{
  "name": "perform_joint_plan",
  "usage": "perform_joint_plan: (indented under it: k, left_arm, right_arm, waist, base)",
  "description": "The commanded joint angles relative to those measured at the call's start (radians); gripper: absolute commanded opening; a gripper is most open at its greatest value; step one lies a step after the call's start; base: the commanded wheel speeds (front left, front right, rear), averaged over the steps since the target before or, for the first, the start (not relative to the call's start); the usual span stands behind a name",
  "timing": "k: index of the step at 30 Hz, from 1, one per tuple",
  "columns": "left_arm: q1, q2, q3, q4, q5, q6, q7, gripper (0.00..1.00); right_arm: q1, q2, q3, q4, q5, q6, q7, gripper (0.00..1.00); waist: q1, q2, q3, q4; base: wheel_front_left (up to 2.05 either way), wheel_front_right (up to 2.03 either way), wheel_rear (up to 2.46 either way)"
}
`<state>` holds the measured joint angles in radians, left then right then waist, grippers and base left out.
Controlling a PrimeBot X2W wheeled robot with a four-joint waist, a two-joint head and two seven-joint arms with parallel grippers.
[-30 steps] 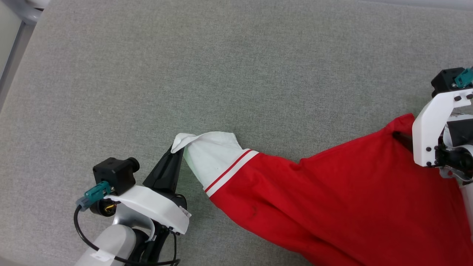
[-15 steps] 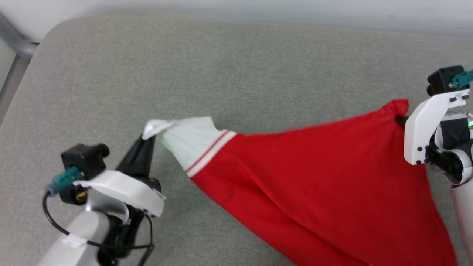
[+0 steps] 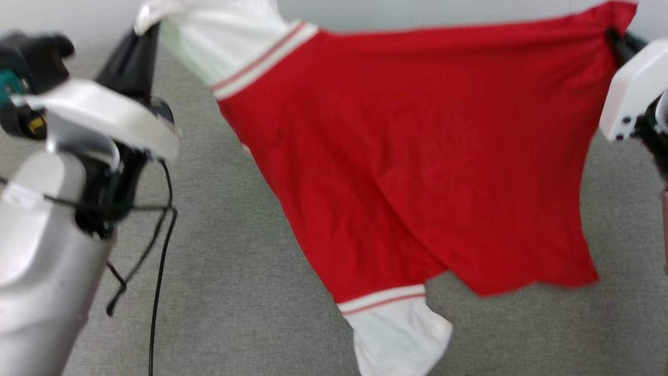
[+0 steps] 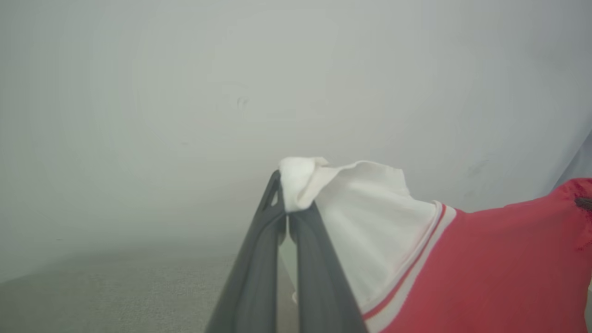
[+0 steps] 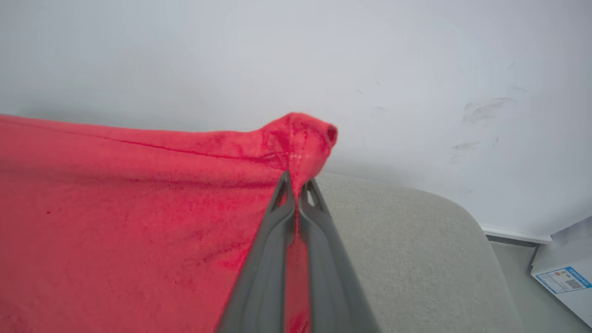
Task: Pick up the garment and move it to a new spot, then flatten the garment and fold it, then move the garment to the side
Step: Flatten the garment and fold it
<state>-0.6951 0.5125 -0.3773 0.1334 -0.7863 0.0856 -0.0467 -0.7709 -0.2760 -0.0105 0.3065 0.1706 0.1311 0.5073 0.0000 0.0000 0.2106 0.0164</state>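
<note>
The bright red jersey shirt with white sleeves (image 3: 407,156) hangs above the grey fabric surface (image 3: 235,292). The left pincer (image 4: 286,215) clamps the white cuff (image 4: 300,180), upper left; the right pincer (image 5: 296,192) clamps a red corner (image 5: 305,134), upper right. Hold the top edge taut and level.

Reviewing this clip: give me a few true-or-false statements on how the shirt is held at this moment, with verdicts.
1. The left pincer is shut on a white sleeve of the garment. True.
2. The right pincer is open, clear of the cloth. False: it is shut on a red edge.
3. The garment lies folded on the grey surface. False: it hangs spread between both pincers.
4. A second white sleeve hangs at its lower end. True.
</note>
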Motion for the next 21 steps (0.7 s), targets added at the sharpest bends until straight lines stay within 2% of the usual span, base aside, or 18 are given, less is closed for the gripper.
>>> perform_joint_plan:
  k: [1,13,21]
  left_arm:
    - [-0.065,-0.004,0.005,0.035,0.007,-0.013,0.003,0.00]
    - [-0.561,-0.008,0.032,0.321,0.075,-0.096,-0.058,0.00]
    - [-0.742,-0.002,0.054,0.476,0.068,-0.143,-0.094,0.00]
  right_arm:
    - [-0.045,0.009,-0.008,0.011,-0.025,-0.001,-0.016,0.00]
    - [-0.436,0.017,-0.071,0.088,-0.164,-0.001,-0.166,0.00]
    - [-0.622,0.039,-0.099,0.168,-0.213,-0.001,-0.240,0.00]
  waist:
    - [0.0000,0.0000,0.016,-0.012]
    - [0.0000,0.0000,0.171,-0.033]
    - [0.0000,0.0000,0.284,-0.031]
  base:
    - [0.00,0.00,0.00]
    - [0.00,0.00,0.00]
    - [0.00,0.00,0.00]
